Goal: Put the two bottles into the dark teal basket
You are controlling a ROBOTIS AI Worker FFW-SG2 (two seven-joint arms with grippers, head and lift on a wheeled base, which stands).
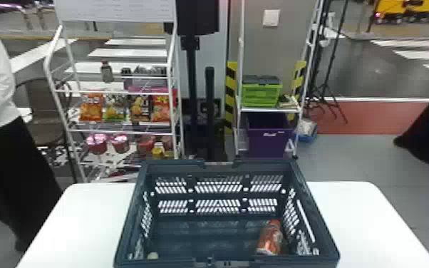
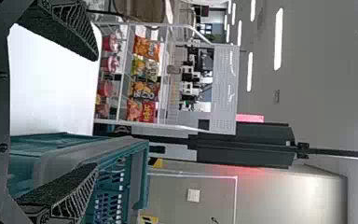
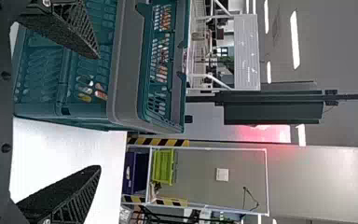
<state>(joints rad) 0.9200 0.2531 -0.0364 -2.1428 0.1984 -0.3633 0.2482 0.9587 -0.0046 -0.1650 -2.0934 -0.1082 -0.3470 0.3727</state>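
Item, left pincer (image 2: 96,112): wide, empty; one finger over bare counter, the other before a corner of the basket. I judge that spread as clearance, with no load to keep.

Item, right pincer (image 3: 99,112): also wide and empty, straddling the line where basket gives way to counter. Fingers (image 3: 80,196) black, tapering, ribbed like lattice at the flank, grainy on the pads.

Item, basket (image 1: 174,167): dark teal, rigid, probably moulded plastic; rectangular, open-topped, walls pierced by rows of slanted slots, a smooth grey band (image 3: 125,60) along its top. It stands upright mid-counter, where I suppose either arm can reach over a side.

Item, bottle (image 1: 270,238): inside, lying over in the near right corner, just beside the right wall; red-orange wrap, rounded body. The floor is broad, so nothing props it upright.

Item, pale round piece (image 1: 152,255): inside, near left corner; perhaps the second bottle's cap, the rest hidden by the near wall. I cannot confirm. If so, both are in and I need only keep the arms off the rim.

Item, counter (image 1: 82,221): white, smooth, round-cornered, carrying the basket.

Item, rack (image 1: 57,71): white tube frame beyond; glossy snack bags (image 1: 137,107) upright, faces outward, presumably for display.

Item, crate (image 1: 261,93): lime green, grey lid, shelved farther right.
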